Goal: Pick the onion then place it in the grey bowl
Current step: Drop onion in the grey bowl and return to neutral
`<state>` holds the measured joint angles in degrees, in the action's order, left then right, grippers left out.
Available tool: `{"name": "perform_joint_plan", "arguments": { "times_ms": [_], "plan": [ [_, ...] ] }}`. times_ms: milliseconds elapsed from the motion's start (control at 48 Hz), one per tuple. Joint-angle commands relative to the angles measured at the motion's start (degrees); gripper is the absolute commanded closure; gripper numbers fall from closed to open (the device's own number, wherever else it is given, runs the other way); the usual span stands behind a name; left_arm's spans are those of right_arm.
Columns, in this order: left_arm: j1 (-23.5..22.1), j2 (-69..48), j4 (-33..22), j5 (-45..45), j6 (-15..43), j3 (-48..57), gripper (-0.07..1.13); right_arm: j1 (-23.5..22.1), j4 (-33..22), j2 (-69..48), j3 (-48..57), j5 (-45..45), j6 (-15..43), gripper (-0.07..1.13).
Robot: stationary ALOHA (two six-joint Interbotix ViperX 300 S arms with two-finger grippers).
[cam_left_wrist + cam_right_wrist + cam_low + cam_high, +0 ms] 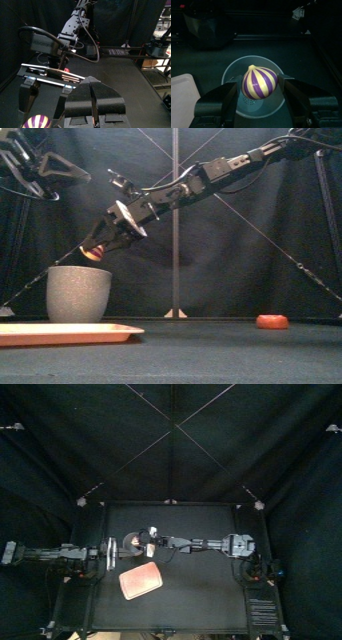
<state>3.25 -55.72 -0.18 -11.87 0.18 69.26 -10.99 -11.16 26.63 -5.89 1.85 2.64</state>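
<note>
The onion [260, 81], striped purple and cream, sits between the jaws of my right gripper [260, 92], which is shut on it. It hangs right above the open mouth of the grey speckled cup [236, 67]. In the front view the right gripper [96, 250] slants down from the upper right and ends a little above the cup [78, 294] at the left. From above, that gripper [135, 540] is left of the table's middle. My left gripper [93, 97] rests at the left side with its jaws shut and nothing in them; its view also shows the onion [37, 121].
The flat pink tray [140, 581] lies in front of the cup, near the table's front left [67, 333]. A small red toy [271, 321] lies on the table to the right. The left arm [60, 554] stays along the left edge.
</note>
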Motion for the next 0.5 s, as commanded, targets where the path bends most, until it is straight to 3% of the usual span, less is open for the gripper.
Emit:
{"name": "perform_joint_plan", "arguments": {
  "times_ms": [21, 146, 500],
  "plan": [
    [0.18, 0.18, 0.09, -0.62, 0.09, -0.79, 0.94, -0.35, -0.09, -0.79, -3.16, 0.26, 0.26, 0.15],
    [0.18, 0.18, 0.09, -0.62, 0.09, -0.79, 0.94, -0.35, 0.26, -0.70, -3.34, 1.14, 0.26, 0.05],
    [0.18, 0.18, 0.00, -0.62, 0.00, -0.44, 0.94, -0.26, 0.09, -1.85, -2.11, 1.41, 0.26, 0.05]
  ]
}}
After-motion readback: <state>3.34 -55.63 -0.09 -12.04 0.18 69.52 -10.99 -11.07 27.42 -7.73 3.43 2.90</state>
